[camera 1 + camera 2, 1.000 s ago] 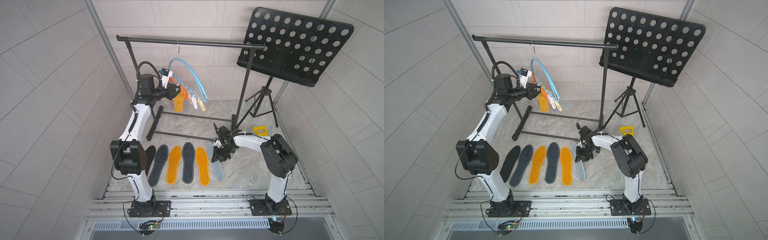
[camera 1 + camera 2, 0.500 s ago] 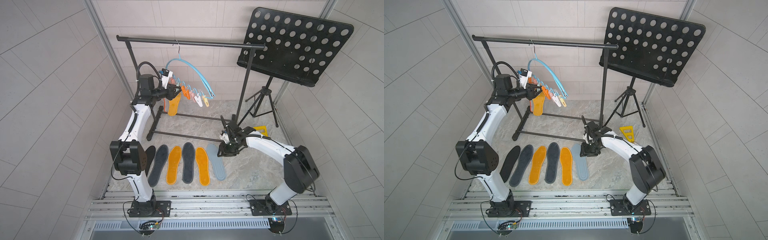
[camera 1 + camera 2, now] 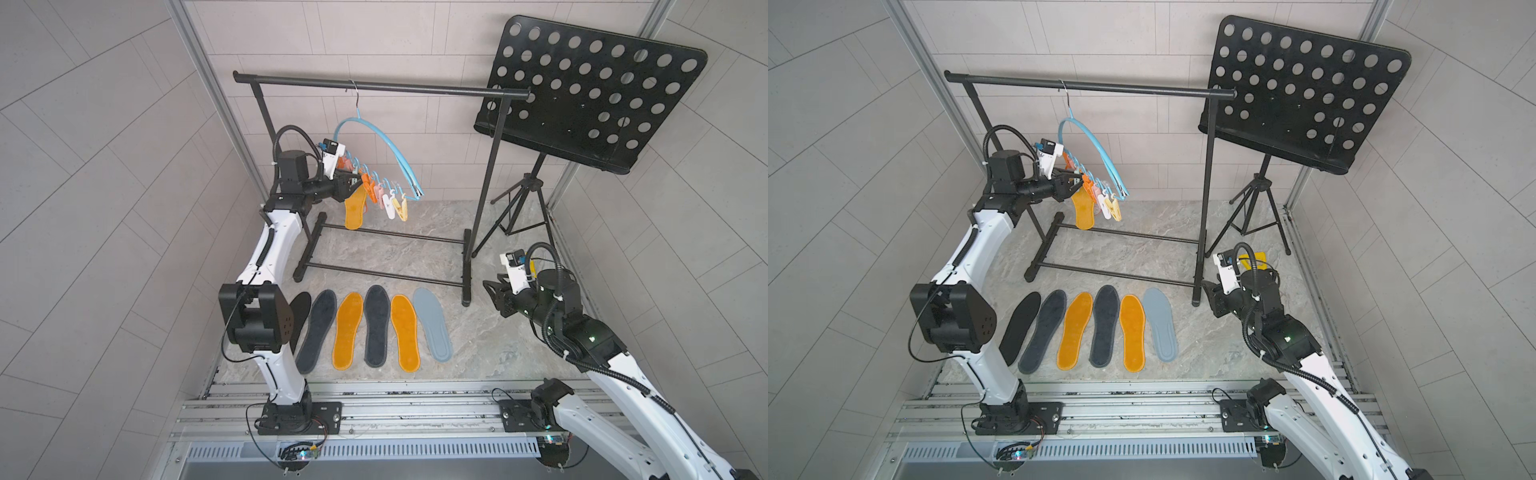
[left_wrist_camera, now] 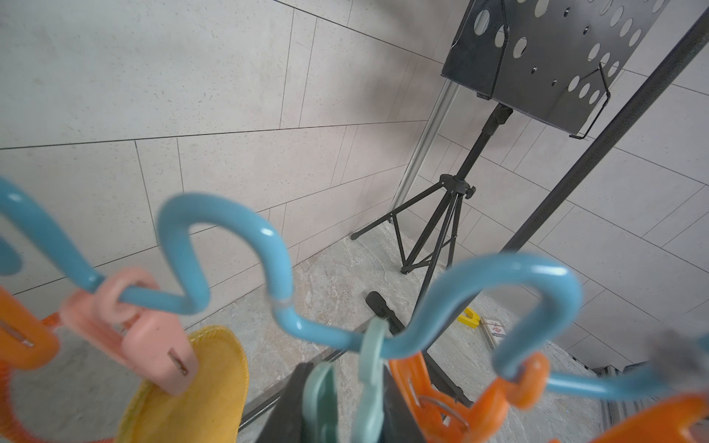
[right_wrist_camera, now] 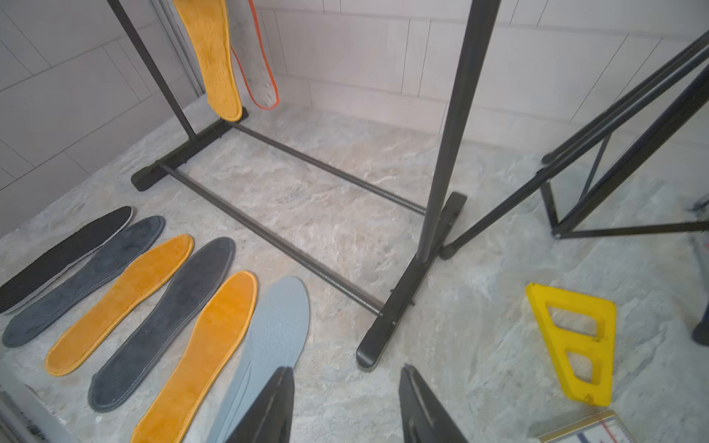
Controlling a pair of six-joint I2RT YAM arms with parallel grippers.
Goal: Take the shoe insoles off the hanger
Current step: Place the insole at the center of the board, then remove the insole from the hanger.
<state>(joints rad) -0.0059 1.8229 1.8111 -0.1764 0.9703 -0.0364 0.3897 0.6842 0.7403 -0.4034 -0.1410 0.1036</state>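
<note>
- Spotted an orange-yellow insole [image 3: 354, 212] hanging off the hanger [image 4: 215, 213], top end pinched in a pink clip [image 4: 153, 345]. Fuzzy face, stitched rim.
- Made out a red-orange mesh insole [image 5: 256, 69] just behind it, see-through with a bright rim.
- Read the long axis of both as near vertical, lower ends dangling free, well above the counter [image 3: 478, 345].
- Counted six more lying flat on the counter, side by side in a row: black insole [image 3: 1019, 328], dark grey insole [image 3: 1042, 332], second orange-yellow insole [image 3: 1074, 331], second dark grey insole [image 3: 1104, 326], third orange-yellow insole [image 3: 1132, 332], light grey-blue insole [image 3: 1160, 324]. Suede-looking greys, smooth moulded grey-blue with a dotted face.
- Found the left jaws right up in the clip row, just beside the hanging yellow one. Looked squeezed onto a mint-green clip [image 4: 326, 395], only a narrow gap, nothing else in them.
- Caught the right jaws low over the counter near the rack's right foot, parted and empty. Placed the hanging pair up and across to the left from there, well apart.
- Judged the left arm far nearer but seemingly busy steadying the hanger. Guessed at a long reach up and across for the right, then a pinch on a flat face near a free lower end and a pull downward along that axis.
- Noted a glossy light-blue tube for the hanger, wavy along the bottom, silver hook over the black garment rack [image 3: 415, 87].
- Farther out: perforated black music stand [image 3: 552, 137] on a tripod, plus a yellow plastic wedge [image 5: 583, 343] on the counter.
</note>
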